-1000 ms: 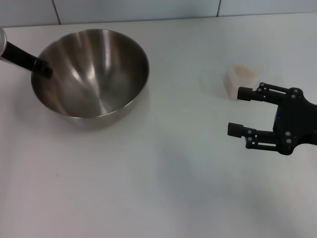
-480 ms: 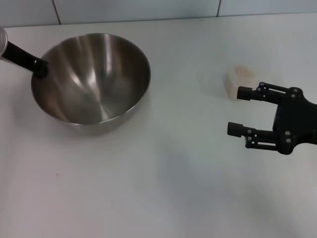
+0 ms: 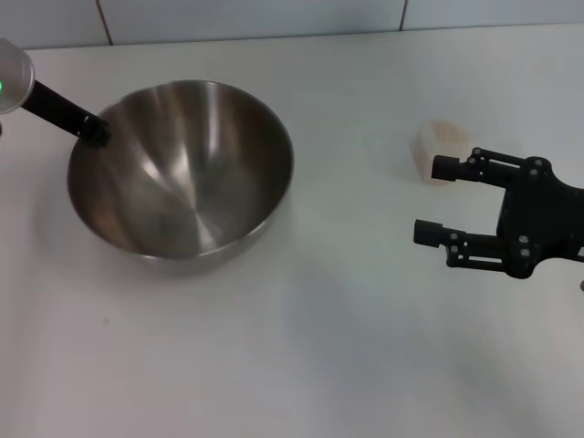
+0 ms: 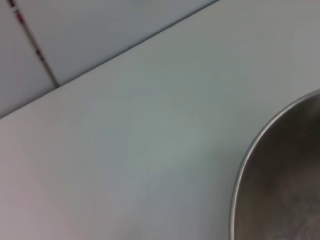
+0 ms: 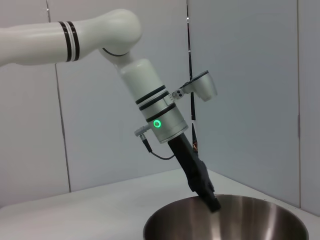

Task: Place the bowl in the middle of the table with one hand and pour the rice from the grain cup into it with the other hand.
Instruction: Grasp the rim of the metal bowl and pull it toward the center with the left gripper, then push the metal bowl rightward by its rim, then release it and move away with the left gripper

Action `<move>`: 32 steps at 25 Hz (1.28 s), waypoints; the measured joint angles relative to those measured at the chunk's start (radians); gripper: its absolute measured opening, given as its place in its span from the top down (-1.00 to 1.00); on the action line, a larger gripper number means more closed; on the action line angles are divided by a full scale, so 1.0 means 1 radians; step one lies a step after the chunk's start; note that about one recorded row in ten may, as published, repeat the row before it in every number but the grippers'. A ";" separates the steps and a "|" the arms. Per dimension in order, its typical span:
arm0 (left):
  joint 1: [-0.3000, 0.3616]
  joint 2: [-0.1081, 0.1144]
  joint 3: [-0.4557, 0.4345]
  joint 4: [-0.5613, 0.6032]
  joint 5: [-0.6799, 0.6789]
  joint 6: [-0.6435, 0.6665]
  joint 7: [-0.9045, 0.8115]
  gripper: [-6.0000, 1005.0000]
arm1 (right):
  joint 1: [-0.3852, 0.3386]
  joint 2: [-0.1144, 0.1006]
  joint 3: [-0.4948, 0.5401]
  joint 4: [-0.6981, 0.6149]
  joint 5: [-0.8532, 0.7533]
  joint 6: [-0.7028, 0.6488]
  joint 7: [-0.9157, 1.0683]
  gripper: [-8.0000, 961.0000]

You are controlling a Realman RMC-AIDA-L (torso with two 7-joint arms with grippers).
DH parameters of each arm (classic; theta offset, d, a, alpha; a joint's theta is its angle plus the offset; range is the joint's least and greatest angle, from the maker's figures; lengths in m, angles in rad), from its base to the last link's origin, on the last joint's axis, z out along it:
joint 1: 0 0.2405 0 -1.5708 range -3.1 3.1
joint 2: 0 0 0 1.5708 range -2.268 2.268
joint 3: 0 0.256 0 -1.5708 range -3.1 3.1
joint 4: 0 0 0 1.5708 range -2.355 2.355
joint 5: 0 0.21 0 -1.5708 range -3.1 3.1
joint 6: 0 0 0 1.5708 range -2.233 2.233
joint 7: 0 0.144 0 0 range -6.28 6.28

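Observation:
The shiny steel bowl (image 3: 182, 169) is on the left half of the white table (image 3: 301, 347). My left gripper (image 3: 95, 131) is shut on the bowl's far-left rim; it also shows in the right wrist view (image 5: 210, 199), clamped on the bowl's edge (image 5: 165, 220). The left wrist view shows only a curve of the bowl's rim (image 4: 242, 170). The small whitish grain cup (image 3: 439, 148) stands at the right with pale rice (image 3: 445, 130) in it. My right gripper (image 3: 431, 200) is open and empty, level above the table just in front of the cup, one fingertip beside it.
A tiled wall (image 3: 274, 16) runs along the table's far edge. Bare white table lies between the bowl and the cup and across the whole front. My left arm (image 5: 75, 35) reaches in from the far left.
My left gripper has moved the bowl to the right and a little toward me. My right gripper has hardly moved. The cup has stayed put.

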 joint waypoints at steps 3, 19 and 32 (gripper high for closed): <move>-0.013 -0.005 -0.004 0.001 -0.030 0.016 0.026 0.83 | 0.004 0.000 0.000 0.007 0.000 0.000 -0.001 -0.61; -0.118 -0.017 0.045 0.000 -0.191 0.047 0.104 0.90 | 0.018 0.000 -0.009 0.017 0.000 -0.008 -0.006 -0.61; -0.169 -0.018 0.096 0.012 -0.249 0.062 0.123 0.87 | 0.030 0.000 -0.009 0.031 0.000 -0.008 -0.008 -0.61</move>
